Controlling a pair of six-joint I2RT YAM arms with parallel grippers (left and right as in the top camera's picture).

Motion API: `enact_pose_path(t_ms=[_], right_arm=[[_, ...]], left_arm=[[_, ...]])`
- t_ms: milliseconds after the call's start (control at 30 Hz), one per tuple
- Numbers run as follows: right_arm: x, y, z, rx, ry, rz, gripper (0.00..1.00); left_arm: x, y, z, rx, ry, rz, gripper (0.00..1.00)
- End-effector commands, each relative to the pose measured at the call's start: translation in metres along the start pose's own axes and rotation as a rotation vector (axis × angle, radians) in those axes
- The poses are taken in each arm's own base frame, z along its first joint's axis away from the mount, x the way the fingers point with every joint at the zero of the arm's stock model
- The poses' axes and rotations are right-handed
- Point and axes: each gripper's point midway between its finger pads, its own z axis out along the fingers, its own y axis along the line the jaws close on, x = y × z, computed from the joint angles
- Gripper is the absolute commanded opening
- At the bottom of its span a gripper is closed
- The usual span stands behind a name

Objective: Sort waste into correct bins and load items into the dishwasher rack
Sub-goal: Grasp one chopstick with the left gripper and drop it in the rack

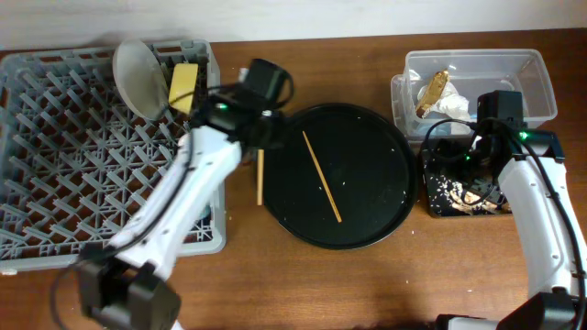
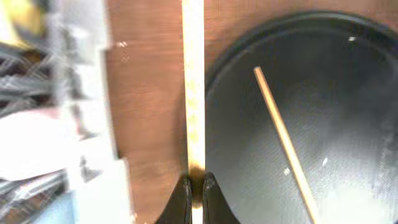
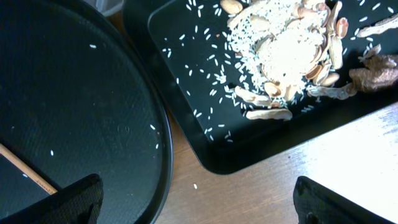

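My left gripper (image 2: 196, 190) is shut on a wooden chopstick (image 2: 193, 87), held over the table between the grey dishwasher rack (image 1: 55, 165) and the round black tray (image 1: 367, 220); the chopstick also shows overhead (image 1: 260, 179). A second chopstick (image 1: 322, 174) lies on the round tray, also in the left wrist view (image 2: 283, 140). My right gripper (image 3: 196, 199) is open and empty above the gap between the round tray and the shallow black tray (image 3: 186, 81), which holds food leftovers (image 3: 286, 50). The clear tub (image 1: 537, 78) holds white napkins (image 1: 449, 101). The plate (image 1: 138, 78) and yellow item (image 1: 183, 84) stand in the rack.
Rice grains are scattered on the round tray (image 3: 93, 93) and on the wood. A blue item (image 1: 206, 220) shows at the rack's near right corner, mostly hidden by my left arm. The pink cup shows in the rack in the left wrist view.
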Motion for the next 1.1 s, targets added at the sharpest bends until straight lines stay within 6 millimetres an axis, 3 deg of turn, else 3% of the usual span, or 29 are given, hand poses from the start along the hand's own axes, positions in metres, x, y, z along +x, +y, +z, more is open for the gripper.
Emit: enact_pose_path(t_ms=[0, 100, 167, 233, 333, 500, 733, 867, 1067], right_arm=[[0.000, -0.004, -0.001, 0.012, -0.006, 0.013, 0.99], [0.000, -0.004, -0.001, 0.012, -0.006, 0.013, 0.98], [0.000, -0.004, -0.001, 0.012, -0.006, 0.013, 0.98], [0.000, -0.004, -0.001, 0.012, -0.006, 0.013, 0.98], [0.000, -0.004, -0.001, 0.012, -0.006, 0.013, 0.99], [0.000, -0.004, -0.001, 0.012, -0.006, 0.013, 0.98], [0.000, -0.004, -0.001, 0.012, -0.006, 0.012, 0.98], [0.000, -0.004, -0.001, 0.012, -0.006, 0.013, 0.98], [0.000, -0.004, -0.001, 0.012, -0.006, 0.013, 0.99]], left_arm=[[-0.001, 0.051, -0.052, -0.064, -0.033, 0.030, 0.01], [0.015, 0.090, -0.066, -0.143, 0.022, 0.011, 0.01], [0.027, 0.136, -0.071, -0.295, 0.079, -0.013, 0.01], [0.031, 0.168, -0.077, -0.398, 0.099, -0.039, 0.01], [0.032, 0.189, -0.079, -0.431, 0.110, -0.077, 0.01], [0.030, 0.205, -0.060, -0.445, 0.099, -0.073, 0.01], [0.046, 0.221, 0.007, -0.522, 0.052, -0.028, 0.01], [0.050, 0.224, 0.022, -0.523, 0.043, 0.020, 0.01], [0.041, 0.237, 0.023, -0.538, 0.005, -0.001, 0.01]])
